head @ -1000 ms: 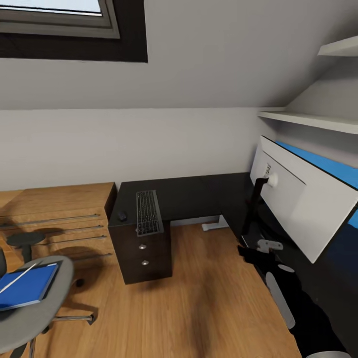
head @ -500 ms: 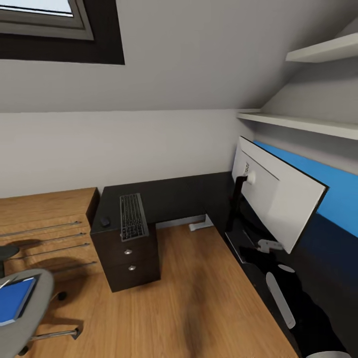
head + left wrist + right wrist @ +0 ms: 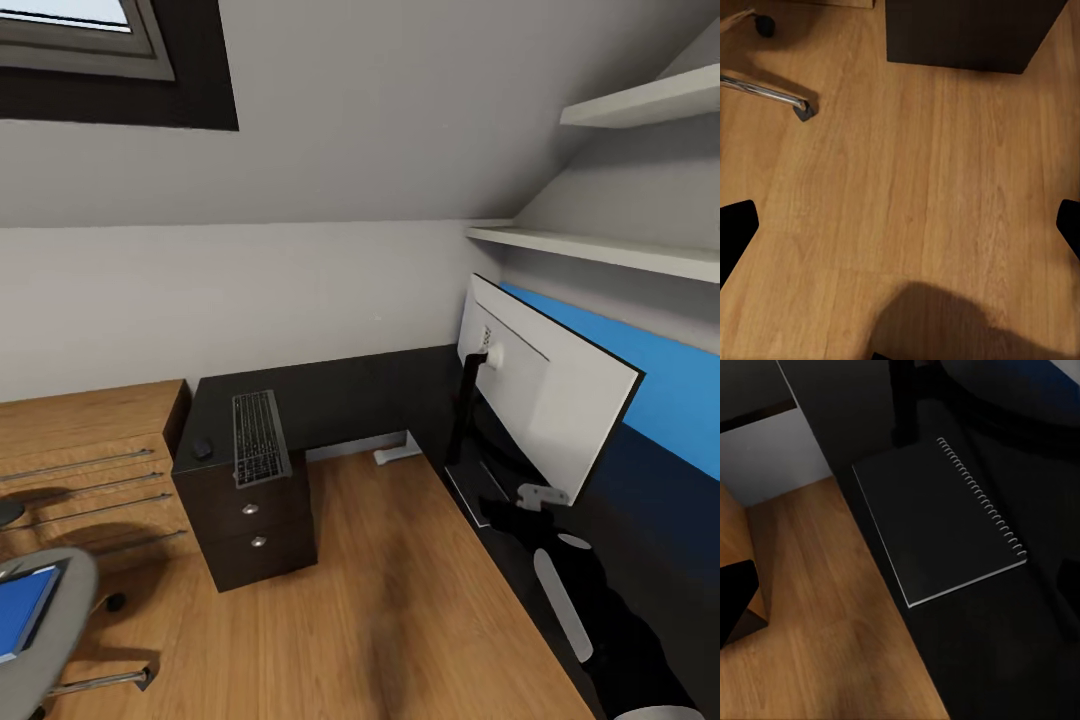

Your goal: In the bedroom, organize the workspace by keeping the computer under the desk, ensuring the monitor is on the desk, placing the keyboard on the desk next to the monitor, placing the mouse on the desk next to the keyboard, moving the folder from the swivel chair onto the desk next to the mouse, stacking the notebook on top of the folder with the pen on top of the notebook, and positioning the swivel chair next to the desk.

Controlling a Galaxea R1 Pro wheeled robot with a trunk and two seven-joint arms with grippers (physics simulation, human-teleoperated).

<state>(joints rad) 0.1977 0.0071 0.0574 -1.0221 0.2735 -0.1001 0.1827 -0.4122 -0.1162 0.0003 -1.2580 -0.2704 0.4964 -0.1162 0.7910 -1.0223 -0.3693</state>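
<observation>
Mouse [image 3: 203, 449] left of keyboard [image 3: 258, 436]

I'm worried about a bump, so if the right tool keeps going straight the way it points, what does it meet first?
Most likely the black spiral notebook lying flat on the desk, near the monitor's stand; it sits mid-frame in the right wrist view. Depth is unclear.

Swivel chair [image 3: 40, 620] & folder [image 3: 18, 612] cut by left edge; monitor [image 3: 545, 400] front hidden.
</observation>
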